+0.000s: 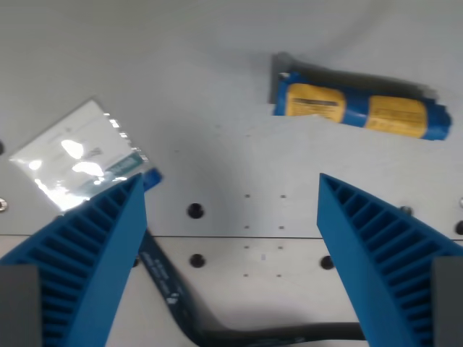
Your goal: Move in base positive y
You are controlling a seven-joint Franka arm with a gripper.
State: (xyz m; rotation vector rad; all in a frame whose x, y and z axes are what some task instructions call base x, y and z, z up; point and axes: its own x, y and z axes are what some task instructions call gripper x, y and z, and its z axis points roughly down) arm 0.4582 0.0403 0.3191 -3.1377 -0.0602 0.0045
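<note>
- A clear plastic bag [76, 155] with a white label lies flat on the pale table [217, 94] at the wrist view's left, tilted, with glare on its film.
- Its lower corner is hidden behind the left finger [87, 267] of the pincer [230, 189]; whether they touch cannot be told.
- A blue strap [163, 278] with small white marks runs from just beside the bag's lower corner down along the table, then turns into a dark band toward the wrist view's lower right.
- The pincer stands wide: its two ribbed blue fingers are well apart with only table and the strap between them, holding nothing.
- Small dark holes [194, 211] and tiny dots mark the table between the fingers, and a thin seam crosses it there.
- A blue and yellow tube [358, 107] lies on its side on the table at the wrist view's upper right, well apart from both fingers, its long axis running nearly left to right and its flat crimped end toward the left.
- No table edge shows.
</note>
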